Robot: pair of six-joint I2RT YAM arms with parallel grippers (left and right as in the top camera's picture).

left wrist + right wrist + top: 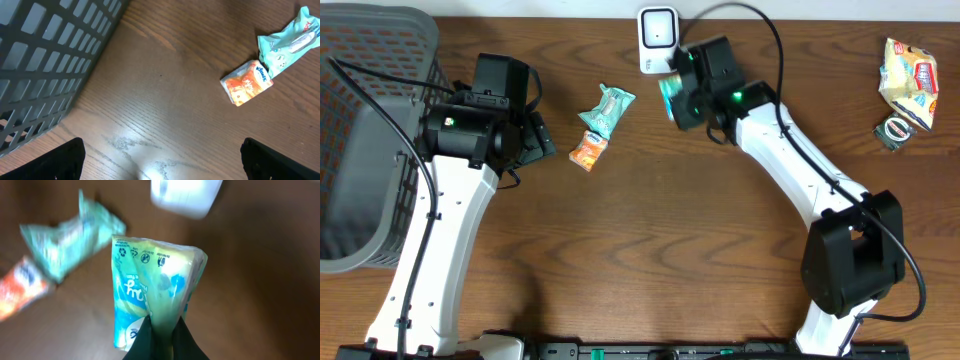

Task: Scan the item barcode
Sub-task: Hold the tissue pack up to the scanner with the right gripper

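- Table (pixel 650 250): brown wood, under both arms.
- Basket (pixel 360 150): grey mesh, behind and outward of the left arm's wrist.
- Right arm (pixel 800 170): stretches from its base at the near edge diagonally up and inward, with the wrist bent towards the far edge.
- Left arm (pixel 440 230): rises from the near edge along the basket, with the wrist turned inward.
- Scanner (pixel 658 38): white, upright at the far edge, just ahead of the right gripper (pixel 161 330).
- Snack bag (pixel 908 78): yellow, well apart from the right gripper, on its outer side.
- Pouch (pixel 155 280): green and white, pinched by its lower end between the right gripper's closed fingers, sticking out towards the scanner, off the table.
- Teal packet (pixel 607 108): between the two grippers, flat on the wood.
- Orange pack (pixel 246 82): touching the teal packet's end, ahead of the left gripper (pixel 542 138), whose fingers are spread wide with nothing between them.
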